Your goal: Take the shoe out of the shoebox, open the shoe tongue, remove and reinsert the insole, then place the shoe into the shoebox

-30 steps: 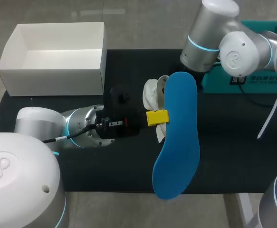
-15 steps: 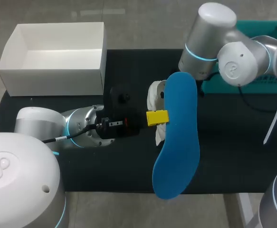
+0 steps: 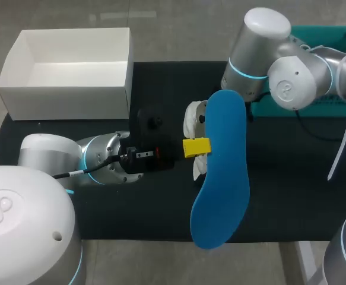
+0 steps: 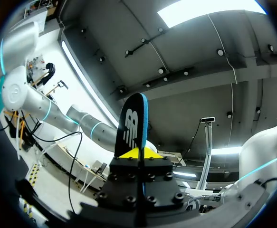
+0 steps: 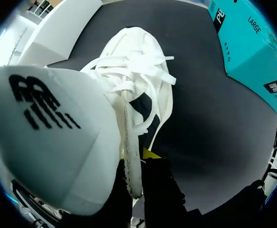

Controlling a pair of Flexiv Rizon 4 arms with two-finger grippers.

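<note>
Black mat (image 3: 279,196) over the table. At its far left corner, white cardboard shoebox (image 3: 66,102), open-topped, nothing inside. Near the mat's middle, white lace-up shoe (image 3: 191,119), outside the shoebox and well apart from it, largely hidden in the head view beneath the long blue foam insole (image 3: 223,178). Insole out of the shoe, held above the mat, pinched at one long edge by the left gripper (image 3: 196,146), fingers clamped on it from both sides. In the left wrist view, same insole (image 4: 134,123) edge-on, standing straight up from that gripper (image 4: 139,153). Left arm (image 3: 95,160) high, from the left side; right arm (image 3: 273,65) from the far right, its end concealed under the insole. In the right wrist view, right gripper (image 5: 138,161) closed on a thin white edge of the shoe (image 5: 138,71), loose laces ahead of the fingers. Teal carton (image 3: 315,104) at the mat's far right edge.
</note>
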